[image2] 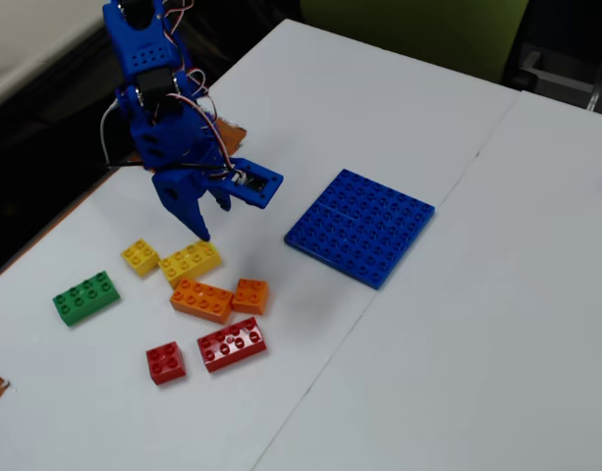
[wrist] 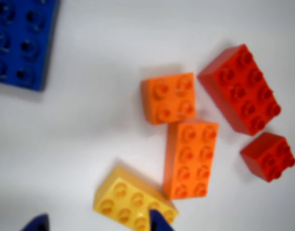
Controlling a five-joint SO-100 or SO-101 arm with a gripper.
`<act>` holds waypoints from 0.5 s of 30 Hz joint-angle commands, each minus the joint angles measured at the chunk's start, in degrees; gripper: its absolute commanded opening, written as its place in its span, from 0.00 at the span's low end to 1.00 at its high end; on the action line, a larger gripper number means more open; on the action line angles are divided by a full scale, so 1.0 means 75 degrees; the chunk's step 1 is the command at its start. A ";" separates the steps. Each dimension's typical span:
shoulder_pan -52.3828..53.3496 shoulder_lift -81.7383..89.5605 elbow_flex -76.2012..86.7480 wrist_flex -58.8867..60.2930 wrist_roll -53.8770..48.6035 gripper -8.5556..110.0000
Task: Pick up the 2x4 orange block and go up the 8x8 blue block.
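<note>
Fixed view: the gripper [image2: 195, 218] hangs with fingers apart, empty, above the yellow brick [image2: 191, 262]; the orange brick [image2: 201, 300] lies just beyond, blue plate [image2: 360, 227] well apart. Only this view shows the green brick [image2: 85, 296].

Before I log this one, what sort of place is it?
Probably an office or lab workbench: a white table holding toy bricks and a blue baseplate, a small blue hobby arm with exposed wiring, and a green chair back behind.
</note>
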 commanded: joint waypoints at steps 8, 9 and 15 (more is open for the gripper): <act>0.0809 -0.1559 -0.1137 -0.1488 -0.0445 0.31; 0.0867 -0.1910 -0.1863 -0.0937 -0.0434 0.31; 0.0961 -0.2883 -0.3398 -0.0187 -0.0258 0.31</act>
